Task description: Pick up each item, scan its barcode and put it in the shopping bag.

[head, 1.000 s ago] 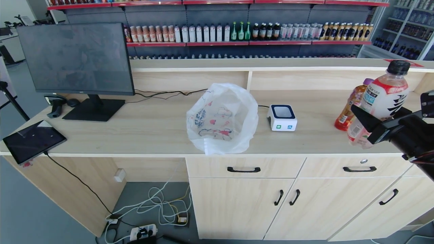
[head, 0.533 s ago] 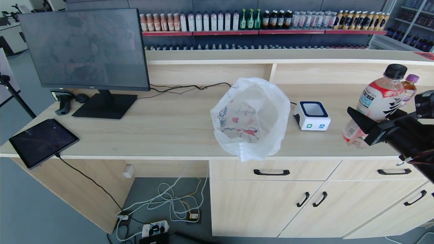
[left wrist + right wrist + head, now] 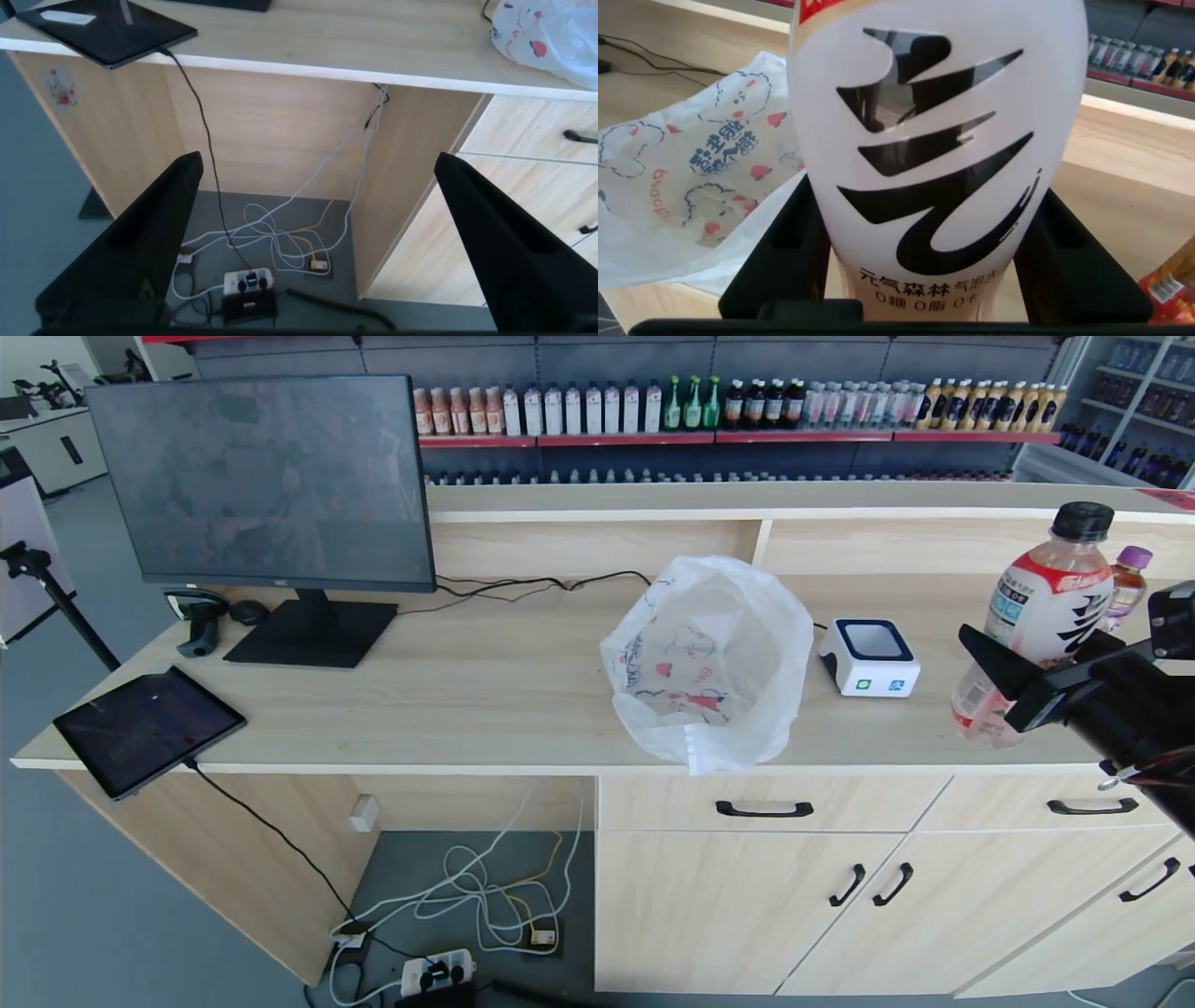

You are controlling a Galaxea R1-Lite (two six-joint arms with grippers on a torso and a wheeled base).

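The right gripper (image 3: 1013,665) is clamped on a large bottle (image 3: 1046,607) with a black cap, its fingers pressing the lower body from either side. In the wrist view the fingers (image 3: 775,261) flank the white label. The bottle (image 3: 934,140) leans, cap tipped back toward the wrist. Its base sits low over the counter (image 3: 467,700) close to the front edge; whether it touches the wood is hard to tell from here.

To the gripper's left there is a strip of bare counter, then the scanner (image 3: 868,658), window facing up. Just beyond it stands the shopping bag (image 3: 714,663), mouth open upward and reaching nearly to the front edge. Past the held bottle, farther from the gripper, a smaller bottle (image 3: 1125,583) with a purple cap stands near the raised back ledge (image 3: 794,495), which closes off the far side.

The left gripper (image 3: 318,159) hangs just past and slightly above the counter's front edge, fingers spread wide and holding nothing, facing the open bay with cables (image 3: 280,233) on the floor.
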